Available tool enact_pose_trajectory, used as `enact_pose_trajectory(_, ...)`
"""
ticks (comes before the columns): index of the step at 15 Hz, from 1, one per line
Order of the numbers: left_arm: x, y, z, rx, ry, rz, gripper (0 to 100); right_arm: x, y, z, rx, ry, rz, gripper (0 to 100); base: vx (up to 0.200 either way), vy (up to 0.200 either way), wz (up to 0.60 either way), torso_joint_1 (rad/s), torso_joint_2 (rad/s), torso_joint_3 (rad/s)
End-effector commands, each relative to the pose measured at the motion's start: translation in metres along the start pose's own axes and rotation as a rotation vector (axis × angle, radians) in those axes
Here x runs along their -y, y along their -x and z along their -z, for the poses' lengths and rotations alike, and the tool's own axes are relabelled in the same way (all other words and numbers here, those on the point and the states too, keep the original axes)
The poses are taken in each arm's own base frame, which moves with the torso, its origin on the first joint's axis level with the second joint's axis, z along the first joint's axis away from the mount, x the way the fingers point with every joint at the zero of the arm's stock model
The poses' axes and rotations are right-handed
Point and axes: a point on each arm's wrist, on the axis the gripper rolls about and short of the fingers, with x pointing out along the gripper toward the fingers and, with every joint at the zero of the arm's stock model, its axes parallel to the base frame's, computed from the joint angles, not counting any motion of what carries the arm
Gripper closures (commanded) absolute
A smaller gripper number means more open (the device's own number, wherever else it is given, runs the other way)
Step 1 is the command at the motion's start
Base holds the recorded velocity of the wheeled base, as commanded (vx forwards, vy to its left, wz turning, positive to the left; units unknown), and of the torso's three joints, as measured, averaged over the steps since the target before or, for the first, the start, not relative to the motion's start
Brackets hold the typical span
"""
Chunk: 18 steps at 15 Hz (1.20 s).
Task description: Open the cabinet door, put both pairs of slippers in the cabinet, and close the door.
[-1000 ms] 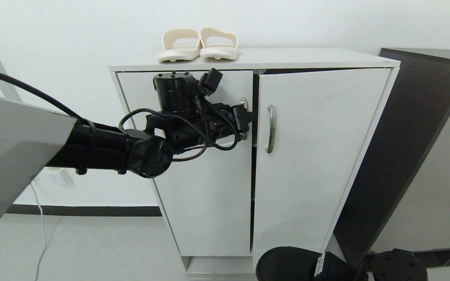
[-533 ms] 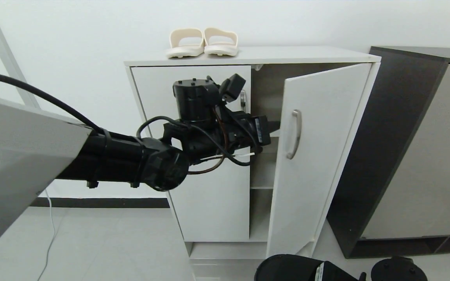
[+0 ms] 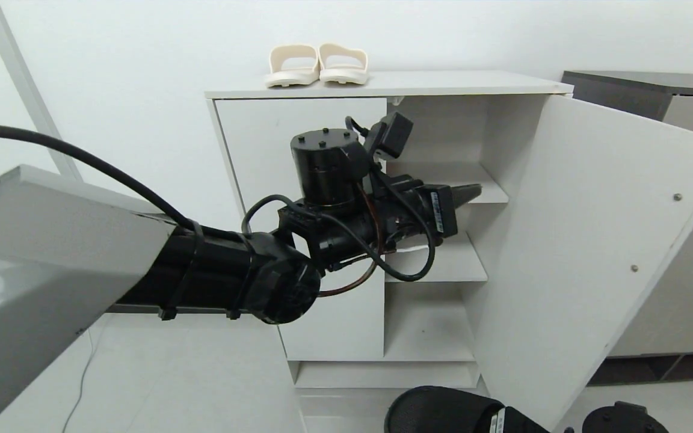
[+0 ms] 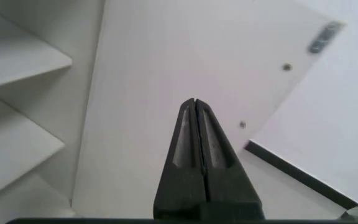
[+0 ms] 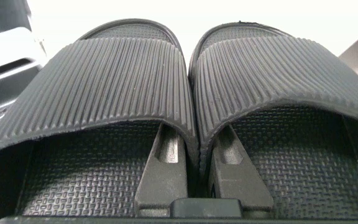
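Since the earlier head frames the right-hand door (image 3: 593,240) has swung from nearly shut to wide open. The camera has also shifted, so the drift of the cabinet (image 3: 473,81) across the picture is not counted as movement. In the head view, the left-hand door (image 3: 286,138) is shut and three bare shelves (image 3: 449,264) are exposed on the open side. The left gripper (image 3: 470,192) sits just inside the opening at upper-shelf height, apart from the door. The cream slippers (image 3: 317,65) lie side by side on the cabinet top, toward its left end. The black slippers (image 3: 443,412) are low in front of the open compartment. In the left wrist view, the fingers (image 4: 185,149) are pressed fully together with nothing between them and point at the door's inner face, below its catch plate (image 4: 324,37). In the right wrist view, the right gripper (image 5: 197,174) has one finger inside each black slipper and clamps their adjoining side walls, so the pair is carried as one. Judgement: door opening is complete and loading is the step in hand. The left arm should clear the opening first. The black pair should then go in level and deep onto a shelf, so that no heel overhangs and fouls the door when it closes. The clamp should be released only once the soles rest on the shelf.
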Motion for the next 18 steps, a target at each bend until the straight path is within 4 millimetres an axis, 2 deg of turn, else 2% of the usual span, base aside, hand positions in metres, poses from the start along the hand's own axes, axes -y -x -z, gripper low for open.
enact_pose_trajectory(1,-0.011,0.020,-0.020,0.040,-0.018,-0.063,100,0.002,-0.006,0.008,-0.038,-0.012,0.006,100,0.000,0.000,0.00,0.000,0.00,0.000)
enact_pose_trajectory(4,-0.010,0.065,-0.050,0.085,-0.044,-0.134,100,0.018,-0.014,-0.001,0.020,-0.031,0.066,100,0.000,0.000,0.00,0.000,0.00,0.000)
enact_pose_trajectory(6,-0.002,0.106,-0.061,0.100,-0.052,-0.194,100,0.027,-0.015,-0.003,0.039,-0.040,0.097,100,0.000,0.000,0.00,0.000,0.00,0.000)
enact_pose_trajectory(8,0.016,0.147,-0.057,0.100,-0.045,-0.269,100,0.027,-0.014,-0.005,0.046,-0.038,0.100,100,0.000,0.000,0.00,0.000,0.00,0.000)
enact_pose_trajectory(10,0.043,0.195,-0.053,0.141,-0.079,-0.389,100,0.027,-0.013,-0.007,0.057,-0.035,0.102,100,0.000,0.000,0.00,0.000,0.00,0.000)
enact_pose_trajectory(11,0.055,0.219,-0.049,0.149,-0.145,-0.500,100,0.027,-0.012,-0.008,0.060,-0.034,0.102,100,0.000,0.000,0.00,0.000,0.00,0.000)
enact_pose_trajectory(13,0.081,0.277,-0.032,0.108,-0.360,-0.858,100,0.027,-0.010,-0.009,0.065,-0.030,0.104,100,0.000,0.000,0.00,0.000,0.00,0.000)
enact_pose_trajectory(15,0.108,0.331,-0.009,0.107,-0.375,-1.141,100,0.027,-0.010,-0.011,0.077,-0.031,0.107,100,0.000,0.000,0.00,0.000,0.00,0.000)
enact_pose_trajectory(16,0.116,0.347,0.000,0.103,-0.372,-1.221,100,0.027,-0.009,-0.012,0.079,-0.030,0.107,100,0.000,0.000,0.00,0.000,0.00,0.000)
enact_pose_trajectory(17,0.132,0.371,0.020,0.102,-0.367,-1.359,100,0.027,-0.010,-0.012,0.082,-0.030,0.107,100,0.000,0.000,0.00,0.000,0.00,0.000)
enact_pose_trajectory(18,0.143,0.386,0.040,0.099,-0.366,-1.436,100,0.028,-0.011,-0.012,0.082,-0.031,0.118,100,0.000,0.000,0.00,0.000,0.00,0.000)
